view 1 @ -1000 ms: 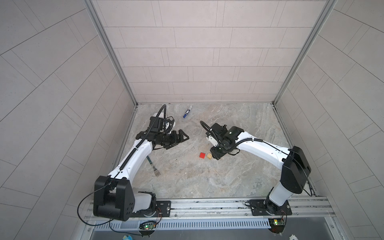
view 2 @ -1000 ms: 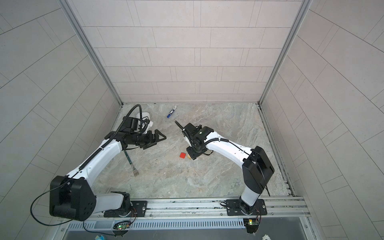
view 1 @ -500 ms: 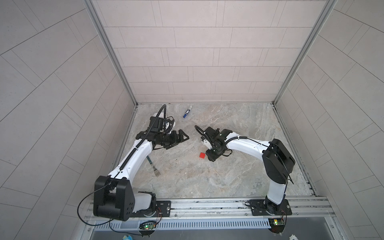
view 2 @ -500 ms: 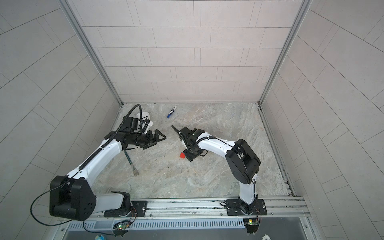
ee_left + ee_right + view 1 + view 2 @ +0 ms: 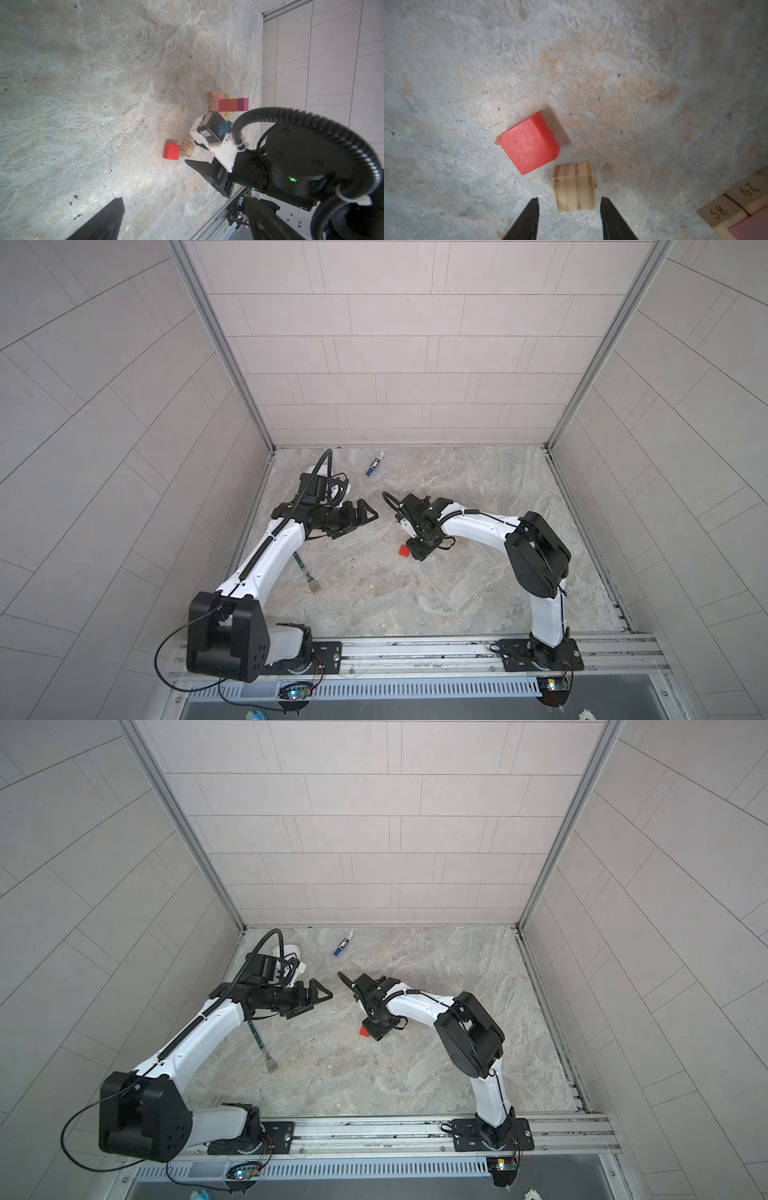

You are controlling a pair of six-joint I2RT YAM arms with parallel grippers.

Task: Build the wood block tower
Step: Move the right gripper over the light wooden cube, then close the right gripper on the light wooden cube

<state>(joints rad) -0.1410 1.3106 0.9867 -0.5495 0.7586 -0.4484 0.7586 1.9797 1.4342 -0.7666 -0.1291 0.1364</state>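
A red cube (image 5: 528, 143) and a plain tan cube (image 5: 574, 187) lie side by side on the stone floor. My right gripper (image 5: 569, 198) points down at them, open, with the tan cube just ahead of and between its fingertips, untouched. The tower (image 5: 226, 105) stands behind that gripper: tan numbered bars (image 5: 724, 209) at the base, pink and lime bars above, then red, orange and magenta blocks. In both top views only the red cube (image 5: 404, 551) shows beside the right gripper (image 5: 417, 553); the arm hides the tower. My left gripper (image 5: 361, 514) hovers open and empty to the left.
A blue-capped marker (image 5: 375, 463) lies near the back wall. A fork (image 5: 309, 576) lies by the left arm. A white timer (image 5: 340, 489) sits partly hidden behind the left wrist. Tiled walls close in the floor on three sides.
The right gripper has moved left and down toward the red cube, and now covers the tan cube in the top views. Its elbow has swung inward. The left arm has stayed still.
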